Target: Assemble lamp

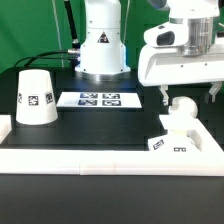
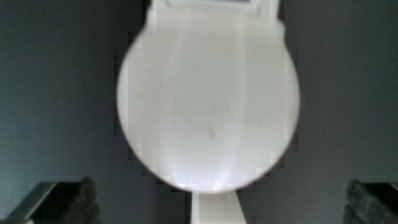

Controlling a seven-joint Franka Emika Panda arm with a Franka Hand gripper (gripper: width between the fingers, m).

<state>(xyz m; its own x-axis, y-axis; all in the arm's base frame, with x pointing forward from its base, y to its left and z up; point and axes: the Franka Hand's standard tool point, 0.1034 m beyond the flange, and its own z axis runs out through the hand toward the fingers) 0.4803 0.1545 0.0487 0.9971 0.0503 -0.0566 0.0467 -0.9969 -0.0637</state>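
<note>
The round white bulb (image 1: 182, 108) lies on the table behind the small angular base block (image 1: 170, 140), whose tags face front, at the exterior view's right. My gripper (image 1: 192, 96) hangs just above the bulb, jaws open wide and empty, one finger on each side. In the wrist view the bulb (image 2: 208, 100) fills the middle as a large white oval, and my gripper (image 2: 217, 203) shows only its dark fingertips (image 2: 63, 200) at the two corners, apart from the bulb. The cone shade (image 1: 38, 97) stands on its own at the exterior view's left.
The marker board (image 1: 97, 99) lies flat between the shade and the base. The robot's white body (image 1: 103, 45) stands behind it. A low white wall (image 1: 100, 160) runs along the front and sides of the dark table.
</note>
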